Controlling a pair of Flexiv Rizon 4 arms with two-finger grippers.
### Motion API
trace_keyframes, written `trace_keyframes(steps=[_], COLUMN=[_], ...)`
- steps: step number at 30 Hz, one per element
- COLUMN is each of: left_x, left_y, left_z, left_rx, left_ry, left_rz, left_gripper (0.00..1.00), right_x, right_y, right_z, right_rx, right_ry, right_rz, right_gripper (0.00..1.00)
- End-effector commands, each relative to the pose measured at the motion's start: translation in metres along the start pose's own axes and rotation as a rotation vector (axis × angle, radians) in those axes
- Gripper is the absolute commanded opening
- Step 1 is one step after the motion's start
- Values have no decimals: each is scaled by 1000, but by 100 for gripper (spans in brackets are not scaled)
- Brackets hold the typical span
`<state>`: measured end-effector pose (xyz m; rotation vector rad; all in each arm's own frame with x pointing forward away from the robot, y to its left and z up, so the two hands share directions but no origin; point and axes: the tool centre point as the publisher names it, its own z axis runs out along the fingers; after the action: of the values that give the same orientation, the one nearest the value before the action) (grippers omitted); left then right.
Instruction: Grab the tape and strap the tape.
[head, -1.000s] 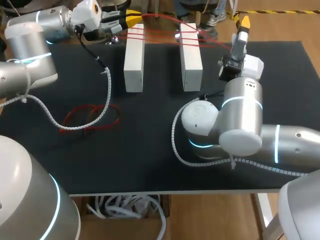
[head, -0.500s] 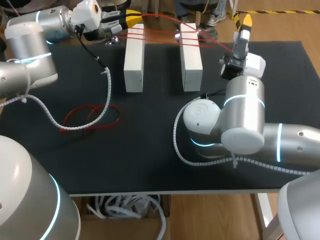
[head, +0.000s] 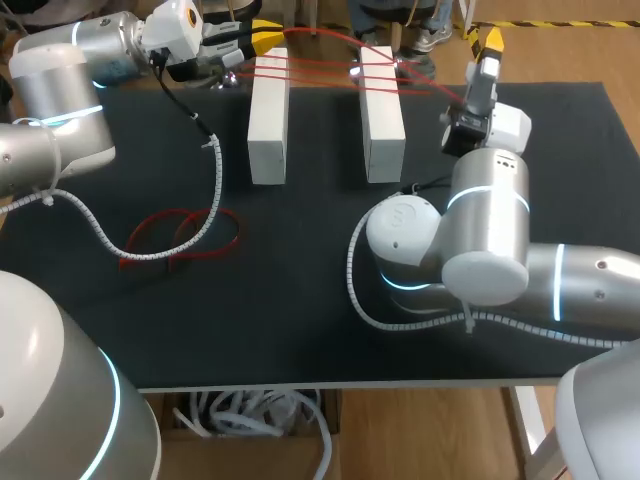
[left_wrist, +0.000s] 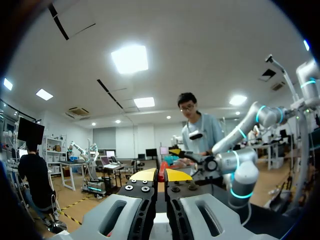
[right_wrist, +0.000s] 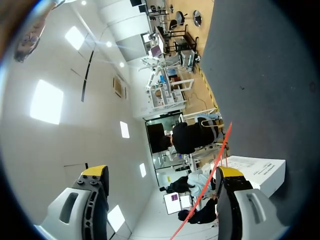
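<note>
Red tape (head: 320, 72) is already running in several strands across the two white blocks (head: 268, 115) at the far side of the worktop (head: 300, 300), so I'd say the grab is done and the wrapping is well under way. The left hand (left_wrist: 161, 175) is sitting at the far left corner, just beyond the left block. Its fingers are nearly closed and pinching a red end of the tape between the yellow tips. The right hand (right_wrist: 162, 172) is hanging past the right block with its fingers spread wide and gripping nothing. One red strand is passing just beside one of its fingers, and I can't tell whether it's touching. More loose red loops (head: 180, 235) are lying on the worktop nearer the left arm, well apart from the blocks. What's left, by my read, is taking up tension and finishing or securing the strap. I'm not seeing any knot or fastening here.
</note>
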<state>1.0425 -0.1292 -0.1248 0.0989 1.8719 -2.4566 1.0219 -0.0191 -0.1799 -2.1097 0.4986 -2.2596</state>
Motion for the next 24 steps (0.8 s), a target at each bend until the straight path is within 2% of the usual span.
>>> trace_keyframes(steps=[1, 16, 24], left_x=[0, 0, 0], left_y=[1, 1, 1], left_z=[0, 0, 0], left_rx=[2, 2, 2], left_ry=[-2, -2, -2], left_rz=[3, 3, 3], left_gripper=[0, 0, 0], right_x=[3, 5, 5], right_y=[2, 5, 7], right_z=[0, -1, -3], right_rx=[3, 11, 18], right_ry=[-5, -4, -9], right_rz=[-3, -9, -18], right_gripper=[84, 73, 58])
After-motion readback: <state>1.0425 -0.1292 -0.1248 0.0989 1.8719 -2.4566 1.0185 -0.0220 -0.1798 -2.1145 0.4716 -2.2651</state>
